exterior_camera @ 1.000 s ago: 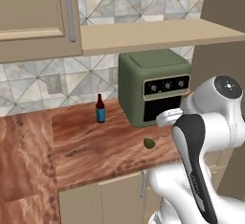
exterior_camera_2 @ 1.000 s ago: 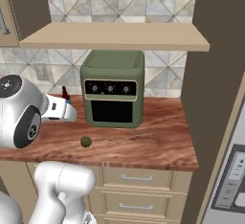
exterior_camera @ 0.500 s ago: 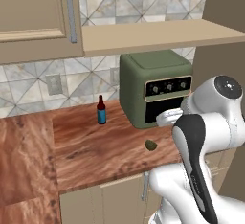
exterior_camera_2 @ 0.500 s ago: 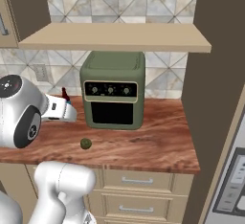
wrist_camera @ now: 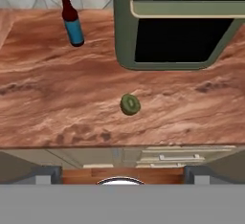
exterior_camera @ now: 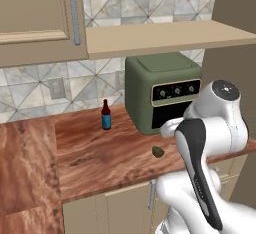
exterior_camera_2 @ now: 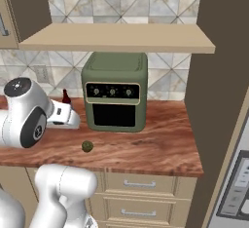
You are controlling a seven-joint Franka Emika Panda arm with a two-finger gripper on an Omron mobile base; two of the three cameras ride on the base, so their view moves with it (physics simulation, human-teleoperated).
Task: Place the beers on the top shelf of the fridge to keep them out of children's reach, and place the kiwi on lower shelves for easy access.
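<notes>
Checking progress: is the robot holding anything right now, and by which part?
Nothing is held; the small olive-brown kiwi lies free on the wooden counter.

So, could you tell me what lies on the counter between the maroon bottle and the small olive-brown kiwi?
Nothing: in the hand view, only bare reddish wood-grain counter lies between the dark maroon blue-labelled bottle and the kiwi.

white arm folded at elbow, end effector jaws wide apart
</notes>
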